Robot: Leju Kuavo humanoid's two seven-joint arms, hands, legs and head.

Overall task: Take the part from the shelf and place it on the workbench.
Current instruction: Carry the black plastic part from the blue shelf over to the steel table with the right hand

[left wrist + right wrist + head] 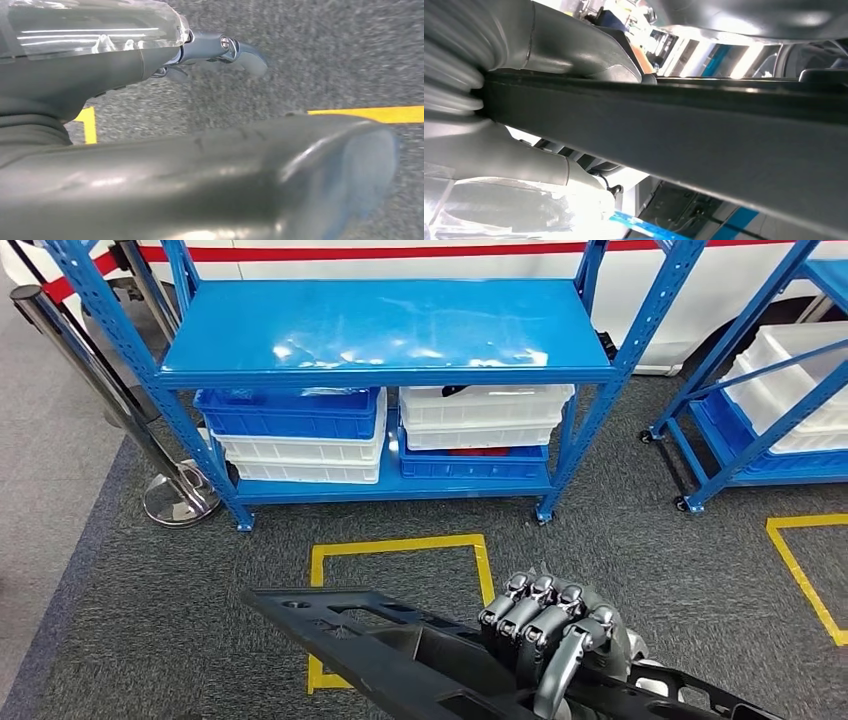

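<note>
A long black part (400, 645) is carried high over the carpet, already off the blue shelf (385, 335) behind, left hand (220, 50) idle with nothing held, right hand (555, 630) wrapped tight round it, probably so it stays level

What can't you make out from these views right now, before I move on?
- Black part: its near end is cut off by the head view's bottom edge; the right hand covers its middle.
- Bin contents: hidden under the blue shelf in the head view.
- Workbench: where it stands cannot be told.
- Left hand: blurred, its own thumb blocks the left wrist view.
</note>
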